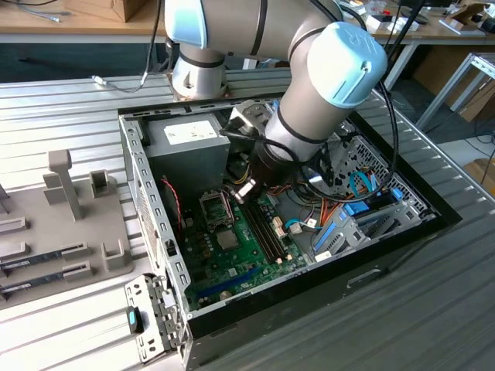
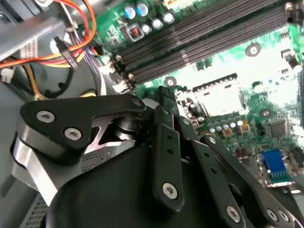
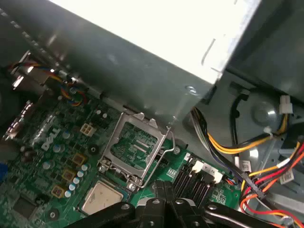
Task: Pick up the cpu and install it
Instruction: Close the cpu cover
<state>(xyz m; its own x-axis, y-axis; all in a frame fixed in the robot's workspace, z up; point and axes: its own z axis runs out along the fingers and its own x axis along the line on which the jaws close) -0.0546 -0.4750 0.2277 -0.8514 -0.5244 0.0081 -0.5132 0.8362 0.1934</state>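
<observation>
Gripper of black metal (image 3: 165, 190) hangs near the centre of the exterior view, over the green motherboard (image 1: 232, 267), with its jaws pressed together on nothing. Small square silver-grey cpu (image 3: 102, 197) lies flat in its socket, beside the raised grey metal lid frame (image 3: 137, 147).

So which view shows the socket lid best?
The first wrist view: the lid stands open and unobstructed. The exterior view shows the lid as a small dark frame beside the arm. In the second wrist view glare washes out the socket.
</observation>
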